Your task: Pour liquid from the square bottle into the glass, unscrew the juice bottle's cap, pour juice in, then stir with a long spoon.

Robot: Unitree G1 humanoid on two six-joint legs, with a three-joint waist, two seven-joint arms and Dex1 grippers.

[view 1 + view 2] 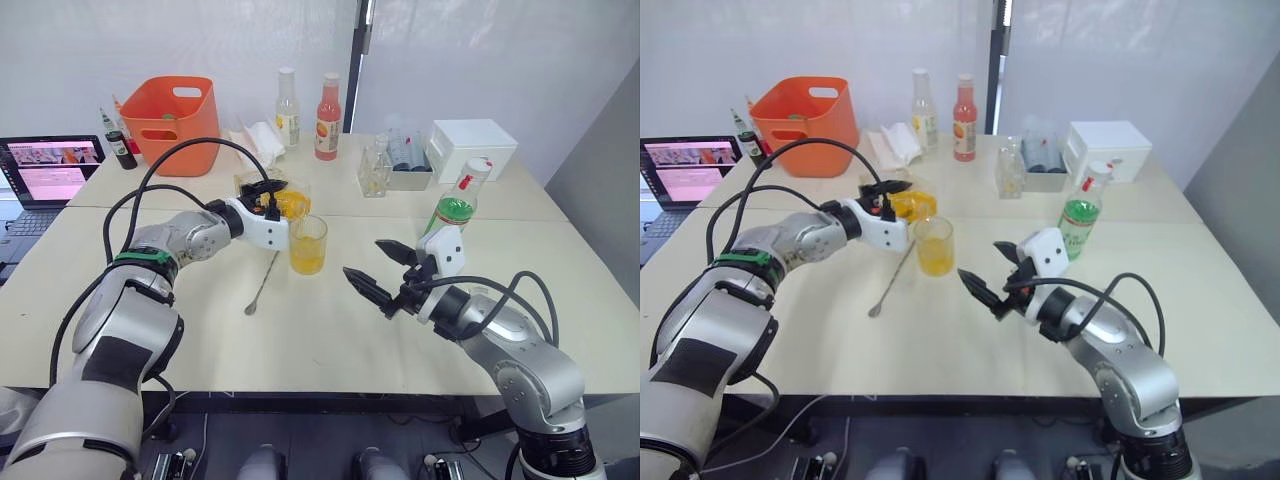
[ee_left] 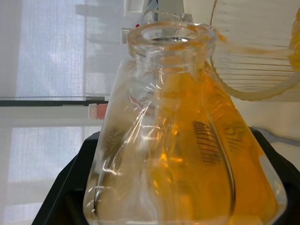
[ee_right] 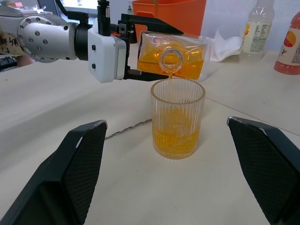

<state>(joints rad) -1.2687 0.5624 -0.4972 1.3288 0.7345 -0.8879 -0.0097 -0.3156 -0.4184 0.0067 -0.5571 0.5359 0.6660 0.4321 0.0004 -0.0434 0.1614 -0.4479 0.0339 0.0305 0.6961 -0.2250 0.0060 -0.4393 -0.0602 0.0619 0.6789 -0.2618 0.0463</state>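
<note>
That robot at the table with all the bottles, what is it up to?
It is mixing a drink. Its left end effector holds the square bottle tipped on its side over the glass, pouring in orange liquid; the glass is partly filled. The right end effector waits open beside the glass. The juice bottle stands capped nearby, and the long spoon lies on the table.

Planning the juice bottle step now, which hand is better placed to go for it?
Probably the right hand: it is open and free, near the juice bottle. The left hand is holding the tipped square bottle over the glass.
</note>
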